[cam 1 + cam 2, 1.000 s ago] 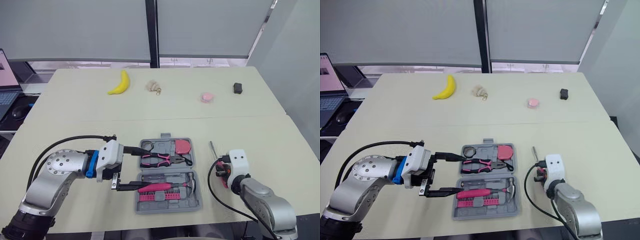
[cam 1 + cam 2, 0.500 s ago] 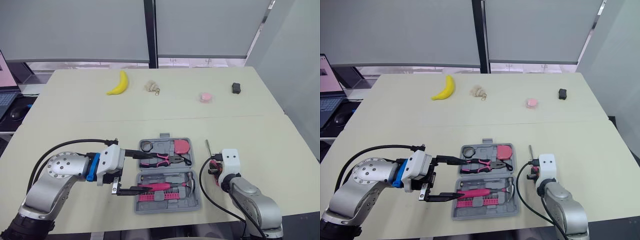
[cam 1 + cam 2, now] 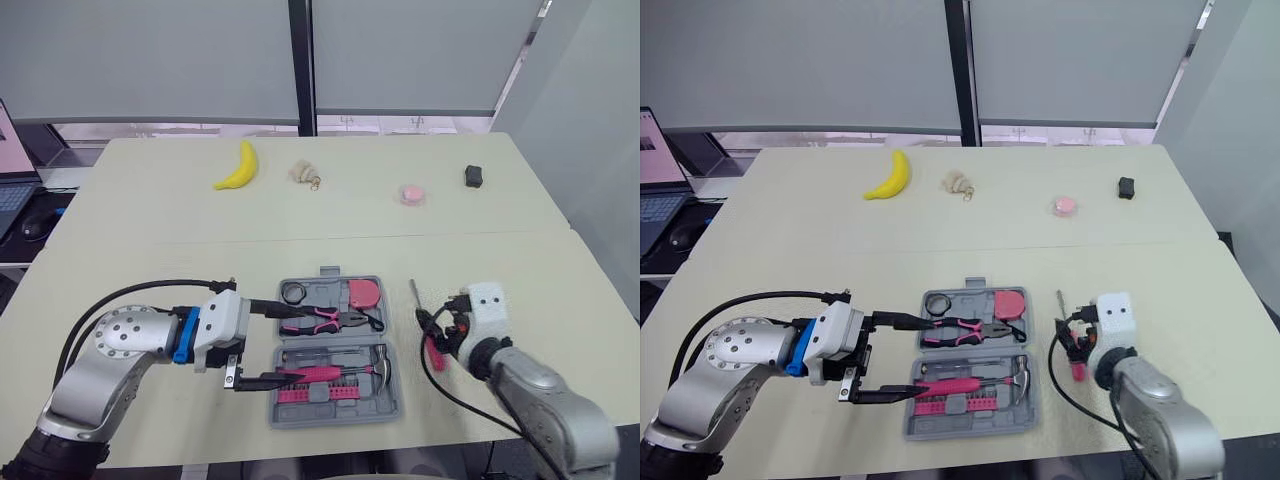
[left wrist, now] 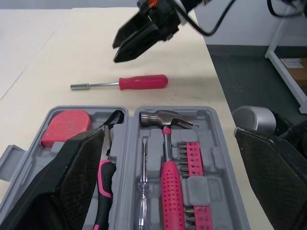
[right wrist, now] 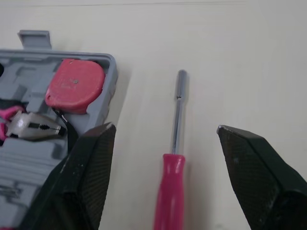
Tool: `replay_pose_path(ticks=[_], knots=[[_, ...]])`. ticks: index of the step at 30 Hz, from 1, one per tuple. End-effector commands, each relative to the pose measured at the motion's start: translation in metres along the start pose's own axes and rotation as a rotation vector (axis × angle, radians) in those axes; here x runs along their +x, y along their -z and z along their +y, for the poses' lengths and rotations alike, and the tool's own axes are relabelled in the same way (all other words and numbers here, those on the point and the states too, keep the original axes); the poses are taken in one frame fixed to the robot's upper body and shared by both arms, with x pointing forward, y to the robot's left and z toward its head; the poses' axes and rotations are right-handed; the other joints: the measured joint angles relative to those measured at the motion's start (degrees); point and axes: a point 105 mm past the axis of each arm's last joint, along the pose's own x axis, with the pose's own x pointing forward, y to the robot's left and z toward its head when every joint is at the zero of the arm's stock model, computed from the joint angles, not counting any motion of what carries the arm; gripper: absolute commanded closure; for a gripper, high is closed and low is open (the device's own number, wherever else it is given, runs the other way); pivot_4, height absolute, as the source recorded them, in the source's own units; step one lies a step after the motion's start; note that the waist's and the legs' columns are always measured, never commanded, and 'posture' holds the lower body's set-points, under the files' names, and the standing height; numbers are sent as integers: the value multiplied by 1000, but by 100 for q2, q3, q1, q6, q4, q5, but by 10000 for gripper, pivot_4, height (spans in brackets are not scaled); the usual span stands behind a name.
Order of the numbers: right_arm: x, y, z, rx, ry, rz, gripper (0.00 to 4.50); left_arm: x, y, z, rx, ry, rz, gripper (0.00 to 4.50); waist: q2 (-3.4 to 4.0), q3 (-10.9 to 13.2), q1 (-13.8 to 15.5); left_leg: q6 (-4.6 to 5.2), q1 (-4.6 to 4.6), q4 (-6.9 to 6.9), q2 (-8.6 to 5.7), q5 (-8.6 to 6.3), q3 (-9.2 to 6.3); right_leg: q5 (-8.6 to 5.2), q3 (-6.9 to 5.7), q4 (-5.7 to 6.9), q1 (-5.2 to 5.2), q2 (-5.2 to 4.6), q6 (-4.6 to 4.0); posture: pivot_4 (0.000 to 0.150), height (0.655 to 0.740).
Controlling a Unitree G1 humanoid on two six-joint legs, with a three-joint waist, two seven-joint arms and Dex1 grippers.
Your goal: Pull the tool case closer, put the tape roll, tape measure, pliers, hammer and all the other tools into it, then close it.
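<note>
Head views: since half a second ago the right gripper point(image 3: 447, 325) has shifted right, uncovering the screwdriver point(image 3: 431, 350) on the table just right of the open tool case point(image 3: 392, 400). The left gripper point(image 3: 283, 342) stays spread over the case's left edge.

Left wrist view: the hammer point(image 4: 170, 182) and tape measure point(image 4: 64, 125) lie in the case.

Right wrist view: the jaws are spread, straddling the screwdriver.

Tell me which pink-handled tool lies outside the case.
The screwdriver, lying on the table right of the tool case; the hammer and pliers already sit in their slots.

Silver arms — black cables, blue left wrist band.
</note>
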Motion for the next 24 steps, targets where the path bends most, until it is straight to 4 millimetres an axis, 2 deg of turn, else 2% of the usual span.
replay_pose_path(ticks=[1,3,6,11,13,16,24], knots=[[-5,-25,17,-319,-264,-64,8411,-1,-7,0,42,8,-9,0,-2,1,-14,0,2,-1,2,0,3,-7,1,0,1,1,14,1500,7274],[-6,-27,17,-606,-436,-22,8411,0,-8,-1,42,9,-9,0,-1,2,-19,2,8,-1,4,1,-3,-8,-1,3,3,7,13,1500,7274],[-6,-18,9,-1028,-671,90,8411,0,-9,-2,39,13,-12,0,7,11,-14,2,11,1,4,1,-2,-10,-2,4,2,10,13,1500,7274],[10,-18,-8,-1468,-896,216,8411,4,-10,-8,34,27,-14,0,5,21,-8,4,3,-1,6,-1,0,-7,-2,2,-2,9,-4,1500,7274],[18,-13,-11,-1656,-989,258,8411,7,-11,-10,34,29,-19,0,8,27,-2,4,2,0,5,-1,0,2,-3,2,-2,9,-22,1500,7274],[25,-6,-11,-1791,-1092,277,8411,11,-14,-12,32,32,-27,0,8,29,6,4,3,0,6,-1,-1,2,-6,3,-1,9,-24,1500,7274],[52,6,-7,-1904,-1204,298,8411,18,-15,-14,32,29,-36,0,8,33,22,4,7,7,4,0,-2,4,-6,9,5,5,-28,1500,7274]])
